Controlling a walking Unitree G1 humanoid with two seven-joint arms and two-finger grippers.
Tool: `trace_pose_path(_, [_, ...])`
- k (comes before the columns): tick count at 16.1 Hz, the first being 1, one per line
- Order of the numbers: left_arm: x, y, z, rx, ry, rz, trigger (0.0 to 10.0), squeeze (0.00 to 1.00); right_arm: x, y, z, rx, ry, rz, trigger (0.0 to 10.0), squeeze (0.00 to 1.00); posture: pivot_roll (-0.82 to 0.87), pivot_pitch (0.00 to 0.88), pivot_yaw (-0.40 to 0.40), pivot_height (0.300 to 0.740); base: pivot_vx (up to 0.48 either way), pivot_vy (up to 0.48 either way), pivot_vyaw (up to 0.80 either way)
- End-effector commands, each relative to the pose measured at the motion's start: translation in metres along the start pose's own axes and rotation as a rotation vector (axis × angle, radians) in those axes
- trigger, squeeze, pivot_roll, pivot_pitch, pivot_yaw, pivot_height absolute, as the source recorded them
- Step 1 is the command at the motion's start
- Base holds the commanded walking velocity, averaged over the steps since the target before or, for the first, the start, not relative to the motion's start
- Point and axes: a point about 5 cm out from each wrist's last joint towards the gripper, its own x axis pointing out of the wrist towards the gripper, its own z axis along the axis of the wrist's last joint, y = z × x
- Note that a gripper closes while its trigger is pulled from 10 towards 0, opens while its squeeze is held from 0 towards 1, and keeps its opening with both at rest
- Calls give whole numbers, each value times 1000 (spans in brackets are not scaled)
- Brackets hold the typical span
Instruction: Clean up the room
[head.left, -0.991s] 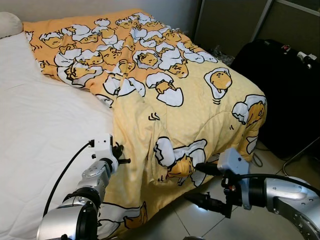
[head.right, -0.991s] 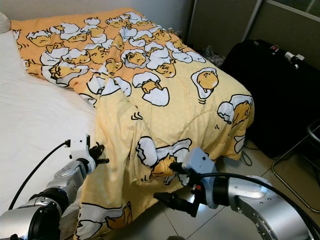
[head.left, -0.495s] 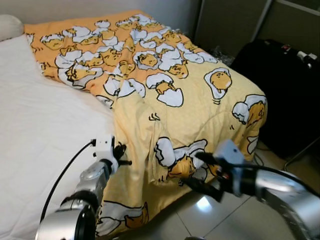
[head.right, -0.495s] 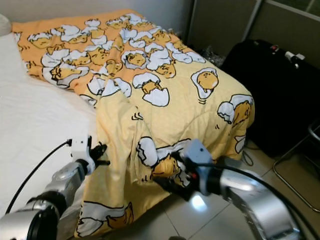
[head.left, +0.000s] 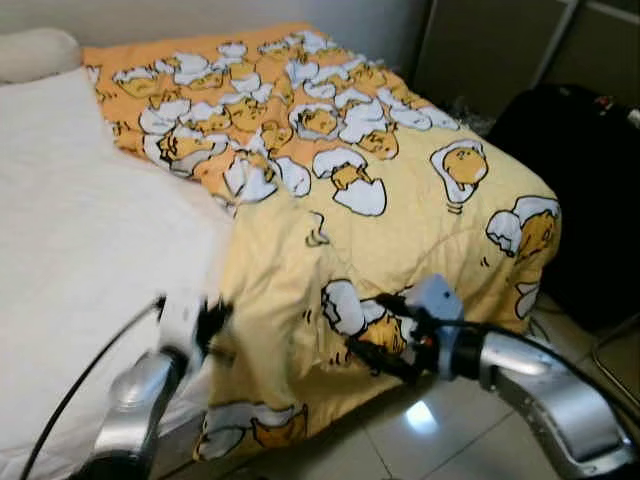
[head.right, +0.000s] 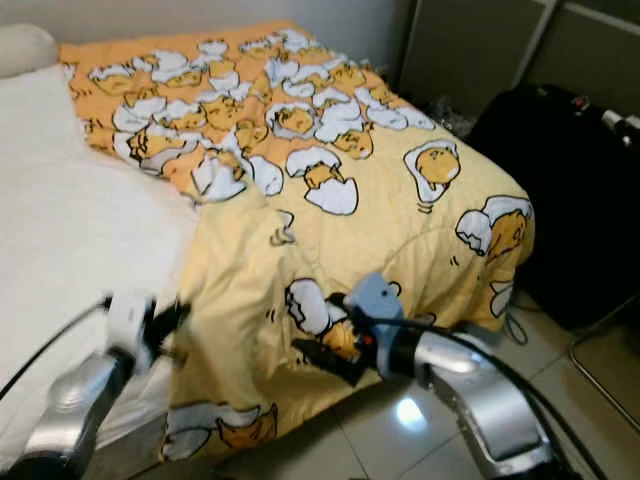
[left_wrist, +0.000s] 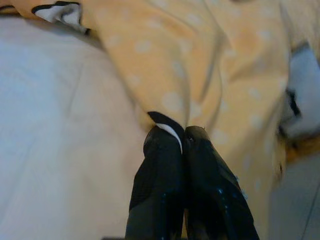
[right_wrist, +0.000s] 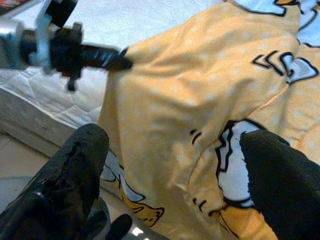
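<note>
A yellow and orange blanket (head.left: 400, 200) with an egg cartoon print covers the right half of the bed and hangs over its foot. My left gripper (left_wrist: 172, 137) is shut on the blanket's near left edge, where it meets the white sheet (head.left: 90, 230); in the left eye view the left gripper (head.left: 215, 325) is blurred. My right gripper (head.left: 370, 328) is open, its fingers (right_wrist: 75, 165) spread in front of the hanging fold with the egg print, low at the bed's foot. The right wrist view also catches the left gripper (right_wrist: 122, 62) pinching the edge.
A pillow (head.left: 35, 55) lies at the head of the bed, far left. A black suitcase (head.left: 590, 170) stands to the right of the bed against dark cabinet doors. Glossy tiled floor (head.left: 420, 430) lies below the bed's foot.
The camera has shifted, so the bed sits further right. My right gripper has moved left, close to the hanging fold. The left arm, still pinching the edge, has drifted left and is blurred.
</note>
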Motion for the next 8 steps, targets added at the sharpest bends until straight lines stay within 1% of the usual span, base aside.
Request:
trace_pose_path(1, [-1, 0, 7, 42, 0, -16, 0, 0, 1, -2, 2, -17, -8, -8, 10000, 0, -128, 0, 36, 740, 0, 0, 0])
trace_pose_path(2, [-14, -2, 1, 61, 43, -44, 0, 0, 4, -3, 2, -18, -16, -11, 10000, 0, -117, 0, 36, 740, 0, 0, 0])
trace_pose_path(3, [-30, -4, -8, 88, 119, -115, 0, 0, 7, -4, -1, -23, -20, -16, 10000, 0, -99, 0, 35, 740, 0, 0, 0])
trace_pose_path(4, [-41, -5, -13, 121, 182, -169, 0, 0, 10, -4, -2, -27, -24, -14, 10000, 0, -95, 0, 39, 740, 0, 0, 0])
trace_pose_path(5, [-49, -5, -16, 155, 229, -208, 0, 0, 12, -3, -1, -30, -28, -8, 10000, 0, -94, 0, 41, 740, 0, 0, 0])
trace_pose_path(6, [-53, -6, -17, 164, 253, -231, 0, 0, 13, -2, -1, -31, -31, -7, 10000, 0, -91, 0, 41, 740, 0, 0, 0])
trace_pose_path(8, [-75, -8, -21, 229, 398, -402, 0, 0, 15, -4, -2, -32, -37, -4, 10000, 0, -71, 0, 39, 740, 0, 0, 0])
